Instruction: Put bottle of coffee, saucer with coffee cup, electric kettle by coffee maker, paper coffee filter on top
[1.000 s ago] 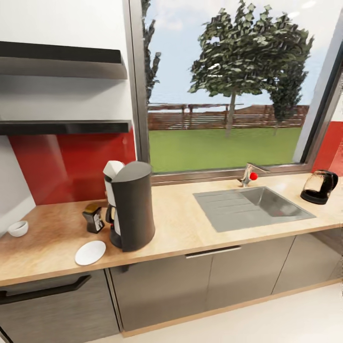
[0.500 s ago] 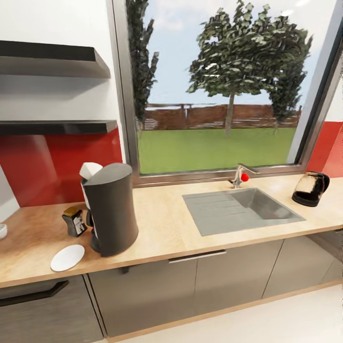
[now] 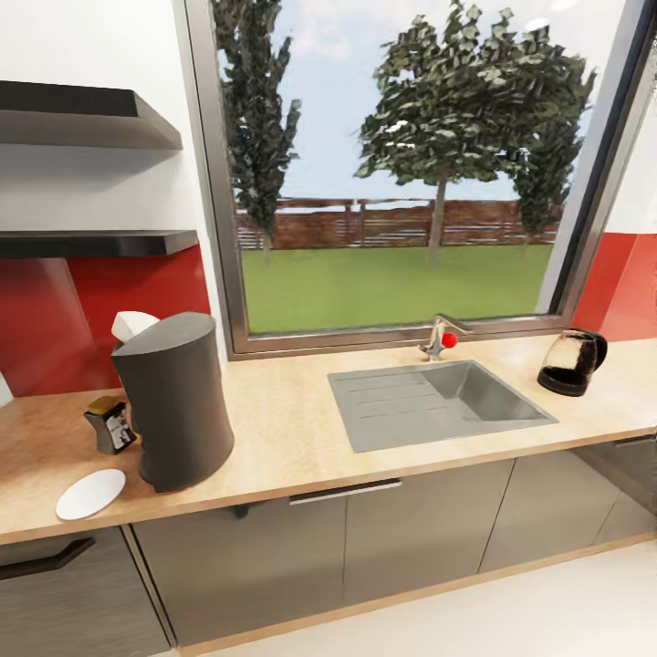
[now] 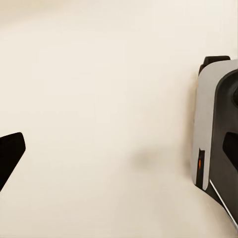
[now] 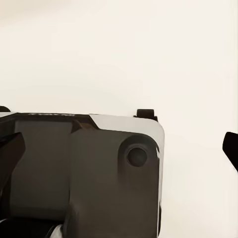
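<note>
On the kitchen countertop (image 3: pixel 292 438) the tall black coffee maker (image 3: pixel 175 401) stands at the left, and a white paper coffee filter (image 3: pixel 134 323) pokes up at its top. The small dark bottle of coffee (image 3: pixel 109 424) with a tan cap stands just left of it. The white saucer (image 3: pixel 90 494) lies bare near the front edge. The glass electric kettle (image 3: pixel 570 362) sits at the far right, beyond the sink. The coffee cup is out of view. Both black kitchen shelves (image 3: pixel 87 243) look bare. My left gripper (image 4: pixel 119 148) and right gripper (image 5: pixel 119 148) hang open over pale floor, holding nothing.
A steel sink (image 3: pixel 438 401) with a red-knobbed faucet (image 3: pixel 441 338) is set into the worktop under a large window. Grey cabinet fronts (image 3: pixel 401 538) run below, with pale floor in front. Part of my own base (image 5: pixel 84 173) lies under the right gripper.
The head camera has swung right, so the whole scene has slid left in the picture. The coffee cup has passed out of the left edge. Nothing on the counter has moved.
</note>
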